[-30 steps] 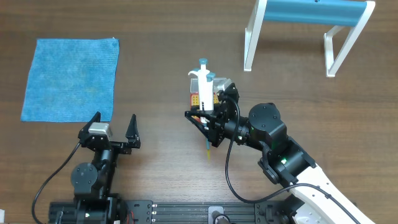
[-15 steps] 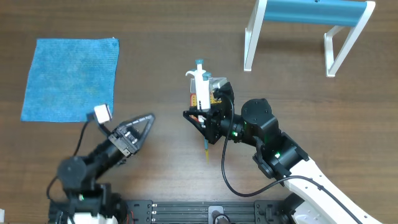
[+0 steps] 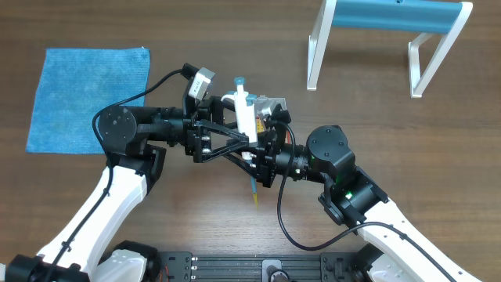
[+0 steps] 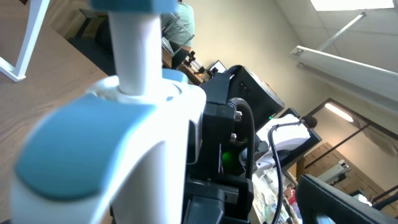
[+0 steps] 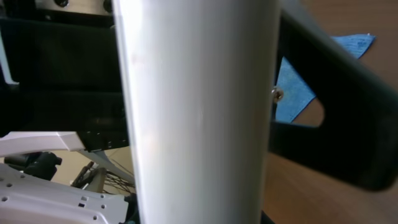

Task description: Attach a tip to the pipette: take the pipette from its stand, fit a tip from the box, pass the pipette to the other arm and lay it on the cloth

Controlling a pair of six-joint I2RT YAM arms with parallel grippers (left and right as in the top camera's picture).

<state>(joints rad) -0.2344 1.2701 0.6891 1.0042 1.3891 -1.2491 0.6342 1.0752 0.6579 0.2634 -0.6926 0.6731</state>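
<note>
The pipette [image 3: 245,117] is smooth white plastic with a soft shine. Its top knob is blue plastic and shiny too. The table [image 3: 376,157] is brown wood with thin lines in it, and it looks dull. The cloth [image 3: 90,100] is blue and soft, with a rough woven look. The stand [image 3: 395,14] has white legs and a blue bar, both smooth; metal or plastic, I cannot tell. The left gripper [image 3: 249,141] and the right gripper [image 3: 257,155] are black, hard and matt, like plastic. The left arm [image 3: 117,196] has a smooth white plastic cover.
</note>
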